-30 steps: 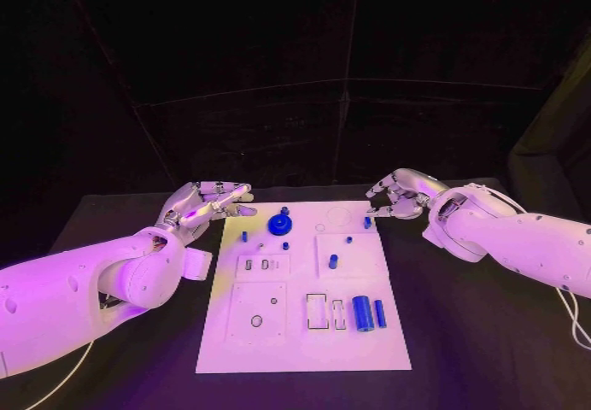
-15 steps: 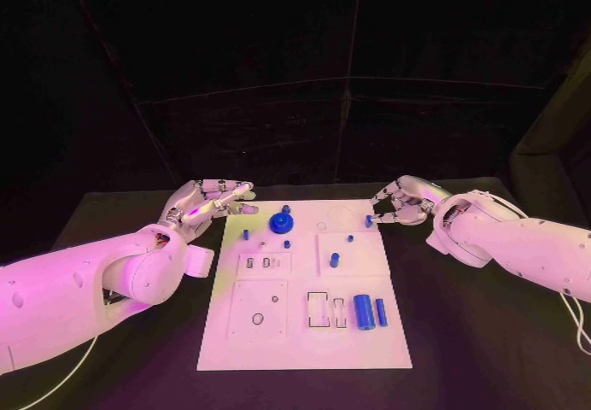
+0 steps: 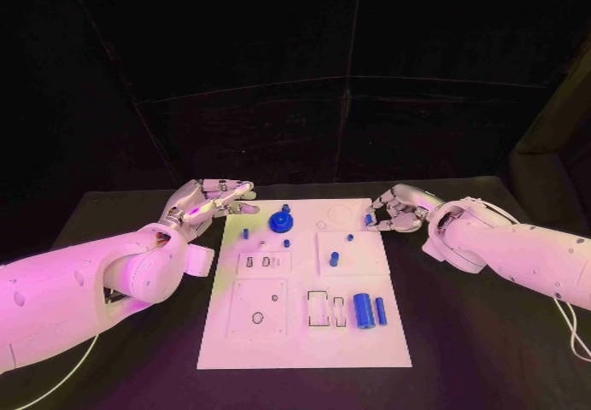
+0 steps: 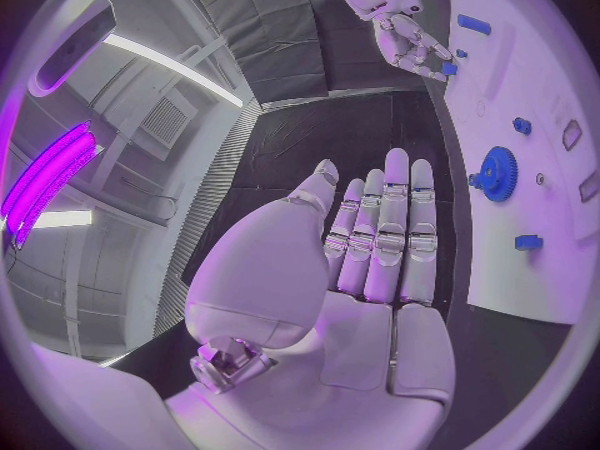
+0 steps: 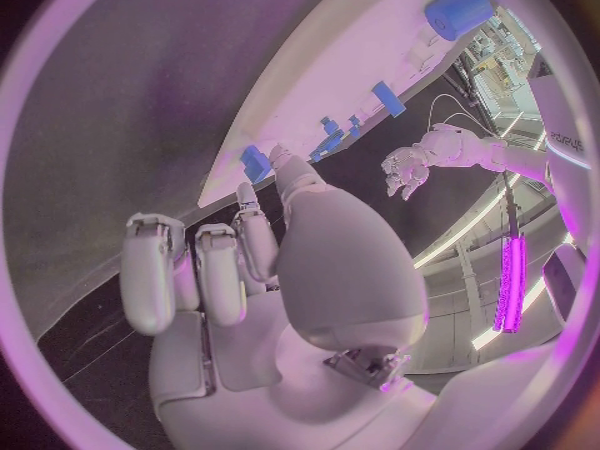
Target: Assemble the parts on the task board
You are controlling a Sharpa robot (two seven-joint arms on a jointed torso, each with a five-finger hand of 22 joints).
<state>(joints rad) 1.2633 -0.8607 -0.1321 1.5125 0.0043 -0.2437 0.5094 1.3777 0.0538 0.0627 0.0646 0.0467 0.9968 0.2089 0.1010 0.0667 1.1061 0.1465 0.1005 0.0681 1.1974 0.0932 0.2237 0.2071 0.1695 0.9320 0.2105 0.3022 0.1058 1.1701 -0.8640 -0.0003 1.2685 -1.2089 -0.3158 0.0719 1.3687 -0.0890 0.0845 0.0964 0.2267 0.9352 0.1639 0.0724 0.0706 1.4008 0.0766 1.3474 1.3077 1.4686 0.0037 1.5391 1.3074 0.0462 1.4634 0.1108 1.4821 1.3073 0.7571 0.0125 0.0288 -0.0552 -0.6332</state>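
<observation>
White task board (image 3: 304,342) carries one blue gear (image 3: 279,224); left hand (image 3: 203,202) spread empty, right hand (image 3: 396,210) reaches for a blue peg (image 3: 368,219).

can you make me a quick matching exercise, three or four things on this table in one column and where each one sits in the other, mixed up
Things
1. blue gear
2. big blue cylinder
3. left hand
4. right hand

Places
A. at the far right corner of the white board, by a small blue peg
B. near end of the board, right side
C. far end of the board, about the middle
D. just off the board's far left corner, holding nothing

Pairs: 1-C, 2-B, 3-D, 4-A
</observation>
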